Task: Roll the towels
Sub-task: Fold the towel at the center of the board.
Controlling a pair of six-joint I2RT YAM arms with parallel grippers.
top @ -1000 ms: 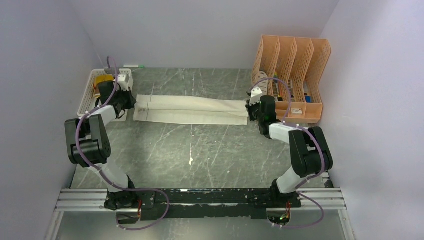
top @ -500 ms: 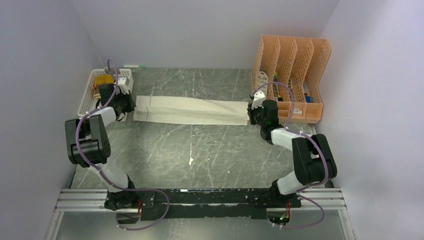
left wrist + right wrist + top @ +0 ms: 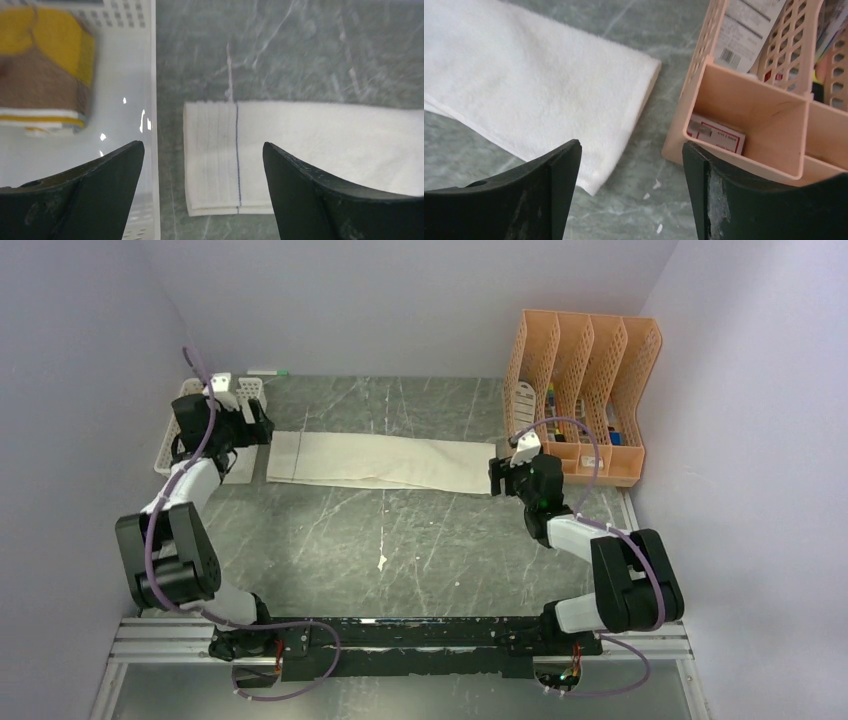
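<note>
Along the far part of the table (image 3: 400, 550): white towel (image 3: 375, 462), folded into 1 long flat strip, unrolled, running left to right. Left end just beside basket (image 3: 245, 390), right end near rack (image 3: 585, 380).

At the left end: left pincer (image 3: 265, 430), spread wide, pinching nothing. From the left wrist, pincer (image 3: 202, 150) framing the towel's (image 3: 300, 150) short end, with 1 thin grey stitch line across it; left finger over the basket's (image 3: 125, 60) wall, right finger over the cloth.

Inside the basket: yellow towel (image 3: 47, 75), mustard and brown with a pale edge, bundled at the far left side. Hidden behind the arm in the top view.

At the right end: right pincer (image 3: 497, 475), spread too, gripping nothing. From the right wrist, pincer (image 3: 630, 147) over bare table between the towel's (image 3: 524, 85) corner and the rack (image 3: 749, 125); left finger over the cloth's edge, right finger before the rack's front compartment. Small red-and-white box (image 3: 716, 132) lying in that compartment.

Cannot tell whether any fingertip touches cloth.
</note>
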